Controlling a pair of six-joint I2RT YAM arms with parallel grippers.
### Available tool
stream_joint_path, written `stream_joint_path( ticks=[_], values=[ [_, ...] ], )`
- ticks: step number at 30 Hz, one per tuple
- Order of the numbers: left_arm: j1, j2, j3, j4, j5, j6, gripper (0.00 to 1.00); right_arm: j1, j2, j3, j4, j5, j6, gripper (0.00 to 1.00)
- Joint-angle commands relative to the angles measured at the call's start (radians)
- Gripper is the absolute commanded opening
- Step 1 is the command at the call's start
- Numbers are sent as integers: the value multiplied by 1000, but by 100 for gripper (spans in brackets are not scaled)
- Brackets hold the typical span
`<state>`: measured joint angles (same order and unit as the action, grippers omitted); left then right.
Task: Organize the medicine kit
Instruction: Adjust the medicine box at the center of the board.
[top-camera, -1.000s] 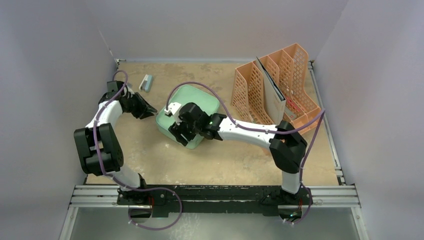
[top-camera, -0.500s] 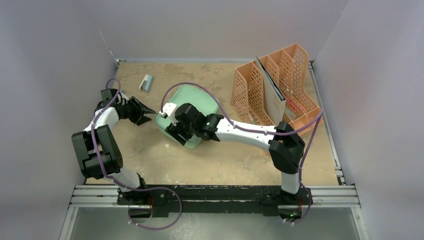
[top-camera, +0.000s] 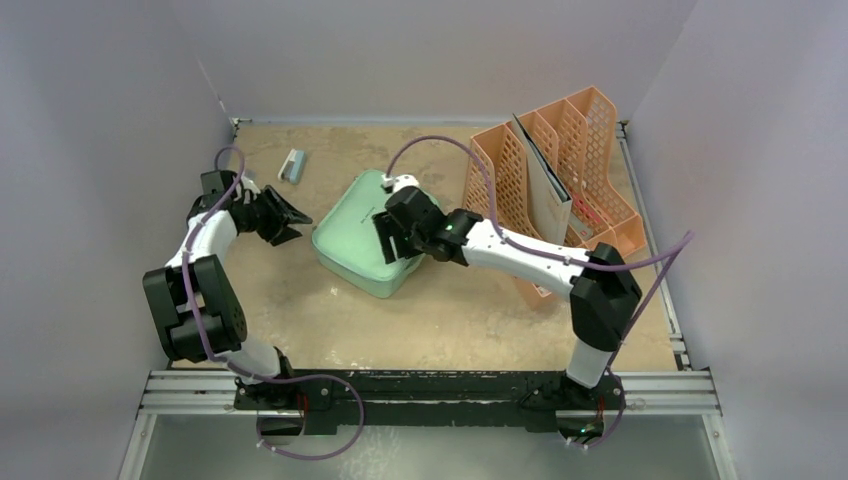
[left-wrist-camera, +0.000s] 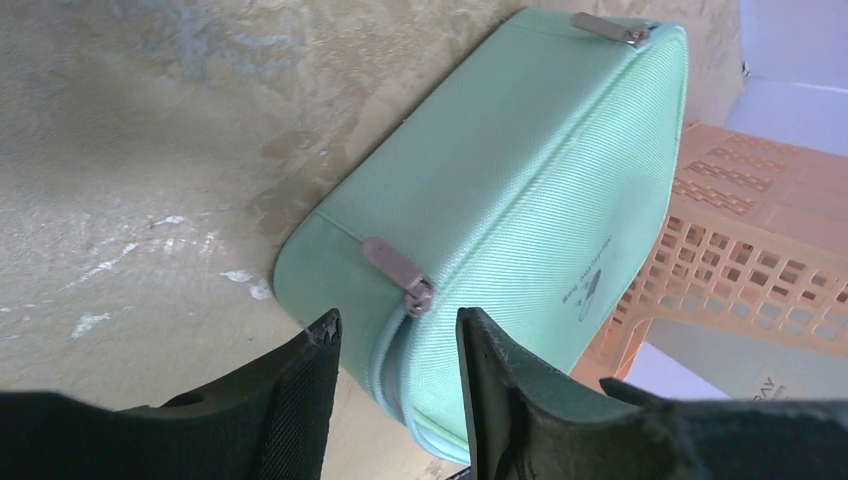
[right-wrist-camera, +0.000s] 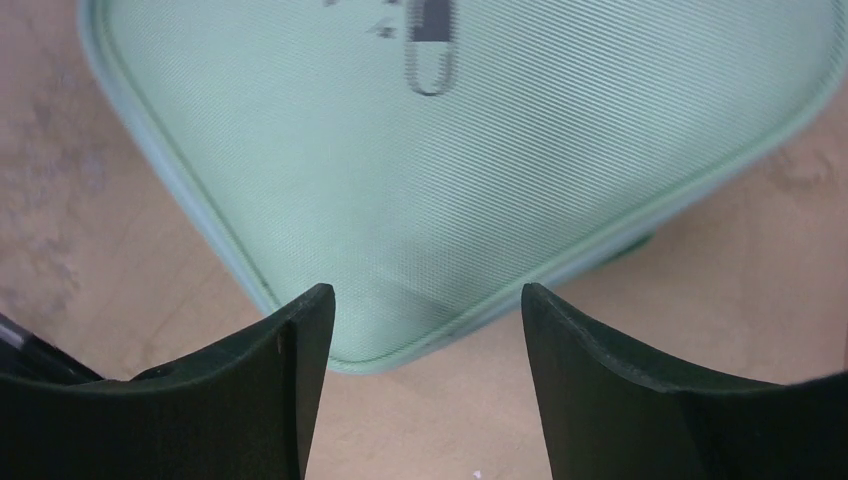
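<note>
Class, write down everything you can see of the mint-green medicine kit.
The medicine kit is a mint-green, square, round-cornered case of woven-looking fabric, apparently closed, with two grey zip pulls and a pill icon on its lid. It lies flat on the table, left of the peach file rack. The open left pincer flanks one corner pull; the open right pincer hangs over the lid; contact is unclear.
</note>
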<state>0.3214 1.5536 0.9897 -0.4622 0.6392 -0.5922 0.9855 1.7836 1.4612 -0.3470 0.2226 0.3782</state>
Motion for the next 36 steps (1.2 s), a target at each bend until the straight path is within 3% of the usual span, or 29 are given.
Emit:
stream_joint_path(
  ticks=[1, 7, 19, 24, 27, 31, 36],
  values=[
    [-41, -44, 83, -62, -21, 106, 45, -24, -81, -82, 33, 61, 368, 72],
    [-62, -32, 78, -83, -19, 127, 42, -28, -99, -137, 31, 122, 556, 70],
    [-63, 43, 76, -159, -35, 197, 23, -28, -87, -196, 64, 104, 596, 65],
    [-61, 29, 80, -202, -102, 208, 0, -32, -75, -186, 90, 107, 522, 61],
    [-53, 6, 69, -210, -119, 208, 0, -33, -72, -202, 106, 105, 515, 60],
    [-43, -1, 40, -180, -51, 194, 12, -33, -53, -205, 108, 80, 504, 59],
    [-18, -4, 25, -172, -41, 179, 16, -33, -49, -199, 89, 75, 515, 59]
  ],
)
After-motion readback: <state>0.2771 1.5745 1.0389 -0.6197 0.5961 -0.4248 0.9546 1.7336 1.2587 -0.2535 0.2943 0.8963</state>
